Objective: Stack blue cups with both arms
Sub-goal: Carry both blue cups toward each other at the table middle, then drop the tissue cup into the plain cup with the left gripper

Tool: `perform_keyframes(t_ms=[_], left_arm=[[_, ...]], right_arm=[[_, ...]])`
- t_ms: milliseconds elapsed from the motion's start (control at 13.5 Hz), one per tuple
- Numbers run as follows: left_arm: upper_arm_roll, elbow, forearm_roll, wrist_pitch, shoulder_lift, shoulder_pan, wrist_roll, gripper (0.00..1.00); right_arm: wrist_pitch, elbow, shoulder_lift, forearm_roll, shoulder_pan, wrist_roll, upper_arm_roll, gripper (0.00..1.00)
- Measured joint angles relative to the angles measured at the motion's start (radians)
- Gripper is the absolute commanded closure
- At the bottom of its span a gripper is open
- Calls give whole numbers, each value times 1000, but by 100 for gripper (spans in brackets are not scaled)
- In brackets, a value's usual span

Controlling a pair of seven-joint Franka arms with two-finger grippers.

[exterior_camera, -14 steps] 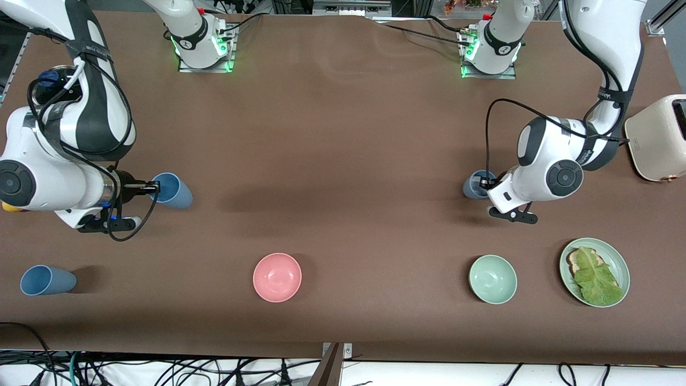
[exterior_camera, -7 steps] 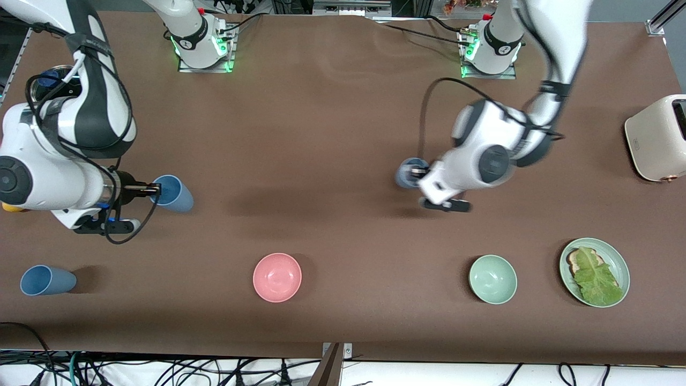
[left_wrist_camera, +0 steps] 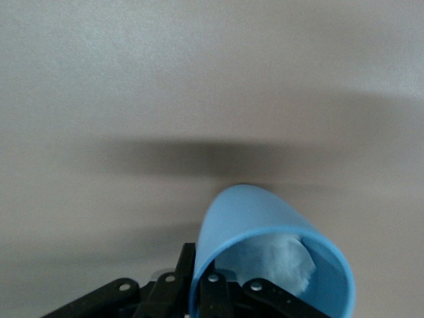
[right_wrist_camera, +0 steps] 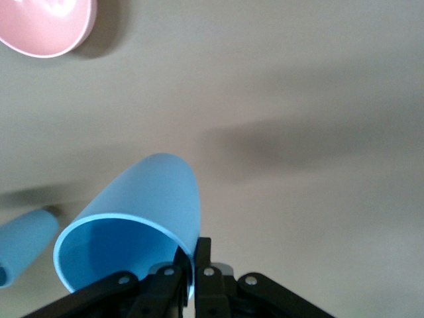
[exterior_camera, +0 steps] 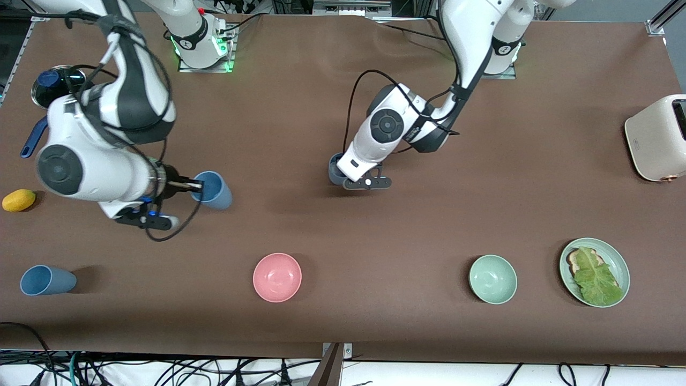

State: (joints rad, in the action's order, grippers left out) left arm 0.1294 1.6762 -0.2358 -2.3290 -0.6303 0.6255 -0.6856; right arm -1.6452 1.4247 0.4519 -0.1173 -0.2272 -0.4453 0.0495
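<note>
Now the left gripper (exterior_camera: 343,177) pinches the rim of a greyer blue cup (exterior_camera: 336,169) above mid-table, while the right gripper (exterior_camera: 194,186) clamps another blue cup (exterior_camera: 213,190) at its nine o'clock.

You have three plain blue tapered cups. The first cup (exterior_camera: 213,190) is pinched at its rim by the right hand (exterior_camera: 188,186), tilted. The greyer cup (exterior_camera: 336,170) is gripped by the left hand (exterior_camera: 347,172). The third cup (exterior_camera: 47,280) stands upright near the desk's front edge.
</note>
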Motion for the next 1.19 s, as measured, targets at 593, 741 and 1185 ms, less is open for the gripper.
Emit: perform_keyframes(t_ms=[593,741,1185], left_arm=[[-23,-95,0,352,145,-65,3,0],[-28,-147,13,484,176,-114,47,0],[-32,-188,162,542,241,-251,220,0]], right_arm=[[-32,-2,4,-36,-169,-335,2,100],[-81,-2,15,-39,-234,-440,3,100],[-218,-13,79,-42,-382,-697,3,100]])
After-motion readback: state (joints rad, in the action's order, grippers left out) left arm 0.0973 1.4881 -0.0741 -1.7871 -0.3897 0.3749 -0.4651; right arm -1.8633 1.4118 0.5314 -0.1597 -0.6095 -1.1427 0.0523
